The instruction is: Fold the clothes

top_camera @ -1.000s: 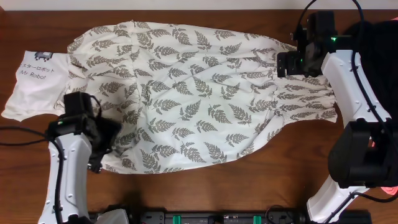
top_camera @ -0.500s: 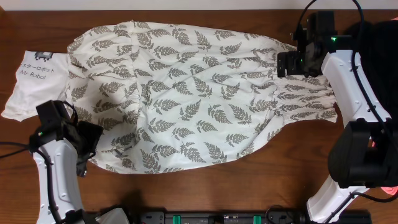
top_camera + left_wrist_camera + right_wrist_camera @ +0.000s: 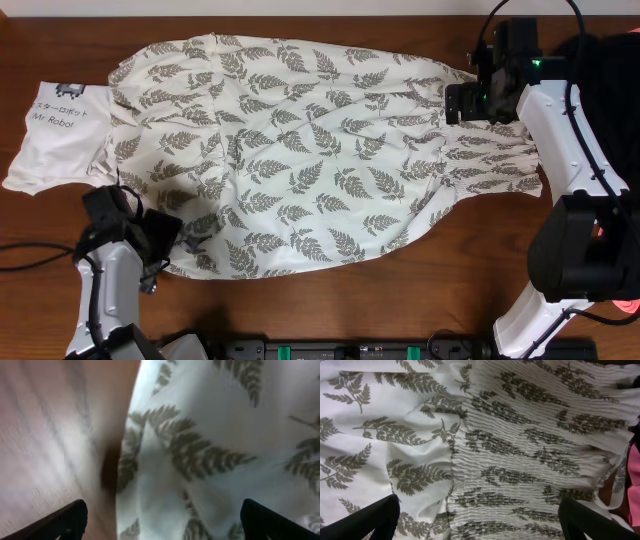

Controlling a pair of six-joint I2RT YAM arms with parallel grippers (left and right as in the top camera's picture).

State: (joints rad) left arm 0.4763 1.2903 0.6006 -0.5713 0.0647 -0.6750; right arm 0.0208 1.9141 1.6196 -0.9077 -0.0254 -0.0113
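The clothes [image 3: 320, 150], a long white garment printed with grey fern leaves, lie spread flat across the table. My left gripper [image 3: 168, 238] is open at the garment's lower left corner. In the left wrist view its open gripper [image 3: 165, 527] straddles the fabric's edge [image 3: 210, 450], with bare wood on one side. My right gripper [image 3: 458, 103] is open over the gathered right end. In the right wrist view that gripper [image 3: 480, 525] hangs above the smocked fabric [image 3: 530, 460], with nothing between its fingers.
A white "Mr Robot" shirt [image 3: 55, 135] lies at the left, partly under the garment. A black garment [image 3: 612, 60] sits at the far right, and a pink one [image 3: 635, 475] shows beside the smocked end. Brown tabletop [image 3: 400, 290] runs along the front.
My left arm swung out to the left off the fabric, then came back down and right to the garment's lower left corner. The right arm has not moved.
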